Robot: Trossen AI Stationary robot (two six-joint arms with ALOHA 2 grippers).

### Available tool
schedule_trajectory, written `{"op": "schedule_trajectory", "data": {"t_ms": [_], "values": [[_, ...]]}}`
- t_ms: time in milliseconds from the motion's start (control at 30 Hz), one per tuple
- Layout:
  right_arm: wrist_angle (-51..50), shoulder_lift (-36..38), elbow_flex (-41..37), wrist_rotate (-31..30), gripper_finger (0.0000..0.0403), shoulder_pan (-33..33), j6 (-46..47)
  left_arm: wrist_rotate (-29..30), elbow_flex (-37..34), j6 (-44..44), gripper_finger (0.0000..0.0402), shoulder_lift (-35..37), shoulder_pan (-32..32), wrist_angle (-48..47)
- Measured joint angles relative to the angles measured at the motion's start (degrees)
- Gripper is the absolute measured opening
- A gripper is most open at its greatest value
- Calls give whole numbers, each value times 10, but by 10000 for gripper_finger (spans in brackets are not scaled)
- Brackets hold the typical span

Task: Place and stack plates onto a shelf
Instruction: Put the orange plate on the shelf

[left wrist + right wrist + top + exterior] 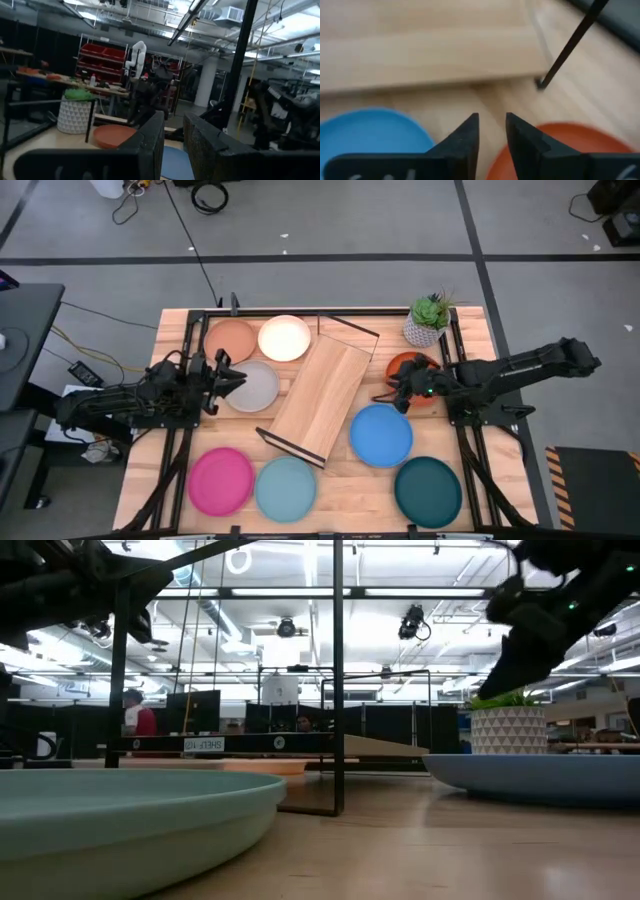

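Observation:
The shelf (320,400), a light wooden board with black wire end frames, lies slanted at mid-table. Around it lie peach (232,340), cream (284,337), grey (258,390), orange-red (415,363), blue (381,435), dark teal (428,491), pink (221,481) and light blue (286,488) plates, each flat on the tabletop. My left gripper (237,377) hovers at the grey plate's left edge, fingers (150,137) a narrow gap apart. My right gripper (393,392) hangs above the table between the orange-red plate (570,145) and blue plate (370,130), pointing down, also narrowly open (492,125).
A potted plant (430,320) in a white pot stands at the far right corner, just behind the orange-red plate. Black frame rails run along the table's left and right sides. The shelf's wire frame (570,45) stands close ahead of my right gripper.

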State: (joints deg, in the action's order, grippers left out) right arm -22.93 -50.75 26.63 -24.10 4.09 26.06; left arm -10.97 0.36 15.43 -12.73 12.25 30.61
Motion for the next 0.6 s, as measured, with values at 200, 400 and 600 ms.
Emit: {"op": "schedule_trajectory", "data": {"t_ms": [200, 400, 600], "values": [[-19, -91, 30, 55, 129, -54, 14, 0, 0, -28, 78, 0, 0, 1], [-44, -166, 46, 84, 127, -81, 36, 0, 0, 14, 78, 0, 0, 1], [-55, -225, 62, 88, 126, -85, 52, 0, 0, 46, 78, 0, 0, 1]]}}
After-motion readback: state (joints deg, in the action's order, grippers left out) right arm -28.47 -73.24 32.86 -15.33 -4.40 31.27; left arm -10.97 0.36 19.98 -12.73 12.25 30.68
